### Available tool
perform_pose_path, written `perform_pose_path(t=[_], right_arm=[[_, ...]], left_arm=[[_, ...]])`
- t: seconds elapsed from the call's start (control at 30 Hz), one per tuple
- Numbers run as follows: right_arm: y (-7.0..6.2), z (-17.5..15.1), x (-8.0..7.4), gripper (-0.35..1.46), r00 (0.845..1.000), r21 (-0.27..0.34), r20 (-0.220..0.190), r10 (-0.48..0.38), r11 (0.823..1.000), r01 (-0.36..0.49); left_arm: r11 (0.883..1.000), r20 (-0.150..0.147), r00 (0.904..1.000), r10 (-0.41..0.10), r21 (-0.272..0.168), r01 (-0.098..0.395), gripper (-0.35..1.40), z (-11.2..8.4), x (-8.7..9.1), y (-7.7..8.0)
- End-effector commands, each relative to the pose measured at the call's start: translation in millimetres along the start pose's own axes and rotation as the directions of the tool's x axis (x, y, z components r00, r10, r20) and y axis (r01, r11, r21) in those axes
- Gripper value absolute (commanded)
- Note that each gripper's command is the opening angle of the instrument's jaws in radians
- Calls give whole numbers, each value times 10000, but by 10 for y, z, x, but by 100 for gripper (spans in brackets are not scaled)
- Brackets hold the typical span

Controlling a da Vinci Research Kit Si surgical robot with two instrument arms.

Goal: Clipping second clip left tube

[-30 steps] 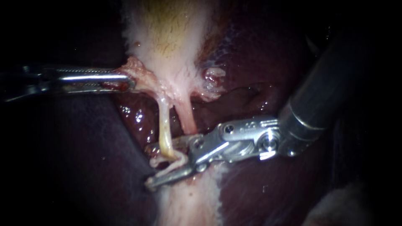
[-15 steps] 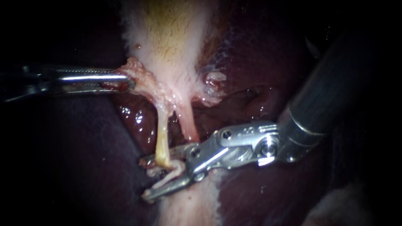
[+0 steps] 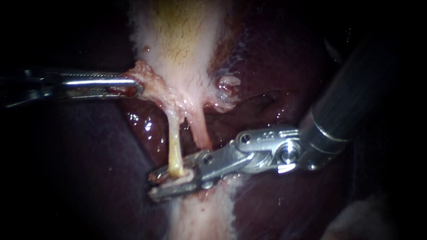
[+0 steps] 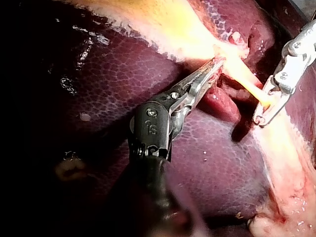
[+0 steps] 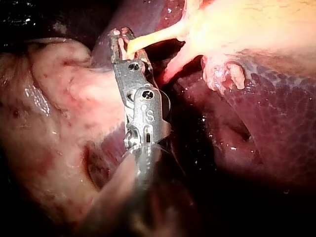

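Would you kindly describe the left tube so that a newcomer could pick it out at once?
Start at the pale gallbladder at the top of the endoscope view, against the dark liver; two tubes run down from its narrow end. The left tube is the thin yellowish one, its lower end gripped by the right tool; the right tube beside it is pinker and broader.
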Motion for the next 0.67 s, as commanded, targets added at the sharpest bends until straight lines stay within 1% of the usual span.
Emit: perform_pose_path(t=[0.03,0.1,0.2,0.27,0.67], right_arm=[[-1,-1,2,-35,9999,6,43,95,10000,-95],[0,-3,3,-35,9999,-13,122,113,9999,-113],[1,-5,4,-35,9984,-163,533,163,9997,-155],[1,-5,1,-35,9979,-181,628,158,9997,-147],[1,-4,-1,-35,9978,-186,629,207,9996,-196]], left_arm=[[10000,0,10000,-1,0,1,-35,0,0,0],[10000,0,10000,-1,0,1,-35,0,0,0],[10000,0,10000,-1,0,1,-35,0,0,0],[10000,0,10000,-1,0,1,-35,0,0,0],[10000,-6,10000,-1,30,1,-35,0,0,-1]])
